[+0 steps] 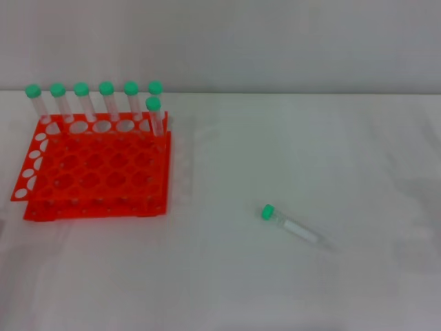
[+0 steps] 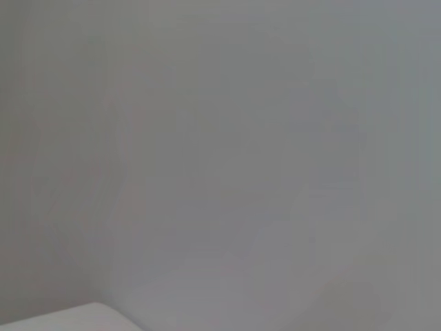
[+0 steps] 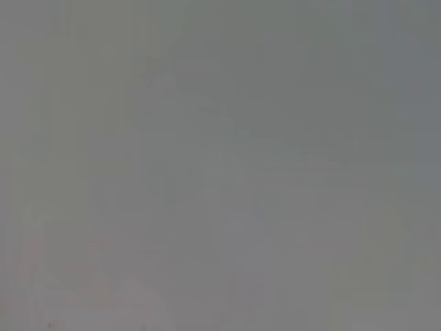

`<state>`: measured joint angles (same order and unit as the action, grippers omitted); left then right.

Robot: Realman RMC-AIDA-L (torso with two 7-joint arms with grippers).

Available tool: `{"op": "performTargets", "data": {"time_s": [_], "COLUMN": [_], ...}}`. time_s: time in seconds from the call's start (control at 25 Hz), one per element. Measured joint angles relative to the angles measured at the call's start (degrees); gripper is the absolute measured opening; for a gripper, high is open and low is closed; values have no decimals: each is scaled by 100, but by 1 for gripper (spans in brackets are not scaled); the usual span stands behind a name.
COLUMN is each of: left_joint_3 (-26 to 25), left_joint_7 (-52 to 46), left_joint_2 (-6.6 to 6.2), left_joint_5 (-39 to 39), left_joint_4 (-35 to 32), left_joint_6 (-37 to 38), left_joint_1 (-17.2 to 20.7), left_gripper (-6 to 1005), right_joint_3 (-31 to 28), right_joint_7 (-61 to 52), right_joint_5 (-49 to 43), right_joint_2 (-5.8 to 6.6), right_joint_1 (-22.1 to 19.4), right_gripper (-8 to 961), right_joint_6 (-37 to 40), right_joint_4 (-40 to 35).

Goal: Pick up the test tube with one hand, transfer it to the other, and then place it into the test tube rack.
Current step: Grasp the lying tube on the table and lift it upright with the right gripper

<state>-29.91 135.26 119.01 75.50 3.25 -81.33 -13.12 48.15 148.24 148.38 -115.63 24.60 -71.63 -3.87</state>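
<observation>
A test tube [image 1: 291, 223] with a green cap and whitish body lies on its side on the white table, right of centre, cap pointing to the far left. The orange-red test tube rack [image 1: 93, 169] stands at the left. Several alike green-capped tubes [image 1: 105, 103] stand upright along its far row, and one stands just in front of them at the row's right end [image 1: 155, 116]. Neither gripper nor arm shows in the head view. Both wrist views show a plain grey surface.
The white table [image 1: 275, 289] runs back to a grey wall [image 1: 220, 41]. A pale corner shows at the edge of the left wrist view [image 2: 62, 318].
</observation>
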Motion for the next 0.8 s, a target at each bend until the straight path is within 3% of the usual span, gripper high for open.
{"op": "performTargets", "data": {"time_s": [0.56, 0.72, 0.8], "left_joint_3": [11, 12, 11], "left_joint_7": [-37, -40, -43], "left_joint_2": [-1, -1, -1], "left_joint_5": [-72, -78, -90], "left_joint_4": [0, 0, -1], "left_joint_6": [-41, -41, -41], "left_joint_1": [68, 99, 101], "left_gripper": [893, 893, 893], "right_joint_3": [194, 763, 1351], "right_joint_7": [-120, -684, -1287], "right_joint_5": [-11, -13, -29], "right_joint_2": [0, 50, 140], "right_joint_1": [-18, -4, -84], "right_gripper": [846, 840, 836], "right_joint_6": [0, 15, 64], "right_joint_4": [10, -226, -679]}}
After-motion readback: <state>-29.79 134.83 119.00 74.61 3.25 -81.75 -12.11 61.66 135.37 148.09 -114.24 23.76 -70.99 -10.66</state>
